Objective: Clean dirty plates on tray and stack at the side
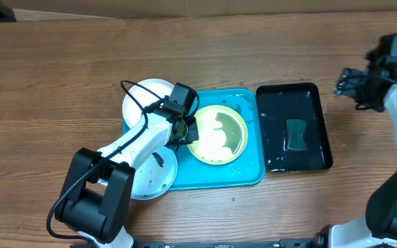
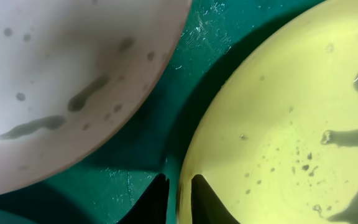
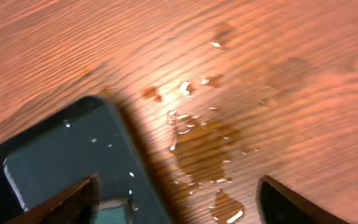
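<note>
The yellow-green-rimmed plate (image 1: pixel 217 133) lies on the turquoise tray (image 1: pixel 250 169), its centre wet and flecked with dark specks (image 2: pixel 272 130). My left gripper (image 1: pixel 188 131) stands at this plate's left rim; its dark fingertips (image 2: pixel 180 199) sit slightly apart astride the rim, one over the tray (image 2: pixel 135 155), one over the plate. A white plate (image 1: pixel 143 96) overlaps the tray's upper left corner. A third plate (image 1: pixel 154 178) overlaps its lower left. A pale plate with dark smears (image 2: pixel 61 81) lies beside the left gripper. My right gripper (image 1: pixel 353 86) is open wide, empty (image 3: pixel 176 199).
A glossy black tray (image 1: pixel 309 103) holding water and a greenish sponge (image 1: pixel 296 134) stands right of the turquoise tray. The right gripper hovers by its corner (image 3: pixel 104 149), above puddles on the wood (image 3: pixel 204 146). The left arm lies across the two left plates.
</note>
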You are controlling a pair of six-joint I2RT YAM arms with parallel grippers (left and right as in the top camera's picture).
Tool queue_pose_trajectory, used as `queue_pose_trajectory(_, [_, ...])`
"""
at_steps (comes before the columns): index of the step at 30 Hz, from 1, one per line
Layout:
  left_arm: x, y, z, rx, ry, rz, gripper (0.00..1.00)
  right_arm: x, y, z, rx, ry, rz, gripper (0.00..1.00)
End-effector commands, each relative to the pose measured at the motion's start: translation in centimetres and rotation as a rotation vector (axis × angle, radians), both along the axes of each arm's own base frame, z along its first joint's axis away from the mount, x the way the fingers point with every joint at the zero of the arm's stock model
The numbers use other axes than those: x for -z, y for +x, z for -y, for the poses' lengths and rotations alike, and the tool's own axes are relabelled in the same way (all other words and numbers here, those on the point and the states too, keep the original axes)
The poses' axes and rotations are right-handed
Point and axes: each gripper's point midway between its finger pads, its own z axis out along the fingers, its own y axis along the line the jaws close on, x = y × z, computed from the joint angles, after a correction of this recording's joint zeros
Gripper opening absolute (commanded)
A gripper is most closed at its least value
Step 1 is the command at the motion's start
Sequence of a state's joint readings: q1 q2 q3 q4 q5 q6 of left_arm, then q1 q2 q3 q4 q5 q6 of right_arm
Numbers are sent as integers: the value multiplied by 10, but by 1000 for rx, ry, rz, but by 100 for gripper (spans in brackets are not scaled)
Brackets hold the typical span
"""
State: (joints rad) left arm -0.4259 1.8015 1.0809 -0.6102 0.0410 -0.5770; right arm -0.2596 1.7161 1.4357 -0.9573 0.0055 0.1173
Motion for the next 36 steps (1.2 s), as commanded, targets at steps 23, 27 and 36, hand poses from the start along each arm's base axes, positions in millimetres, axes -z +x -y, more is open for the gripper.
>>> queue_pose_trajectory(23, [-70, 45, 3, 65, 36, 44, 4, 5, -10, 13, 50, 11, -23, 100])
queue_pose_trajectory(27, [-105, 63, 5, 69, 51, 113, 4, 5, -10, 13, 50, 11, -23, 100])
queue_pose_trajectory(36, [-137, 81, 42, 117, 22, 249, 4, 5, -10, 13, 50, 11, -23, 100])
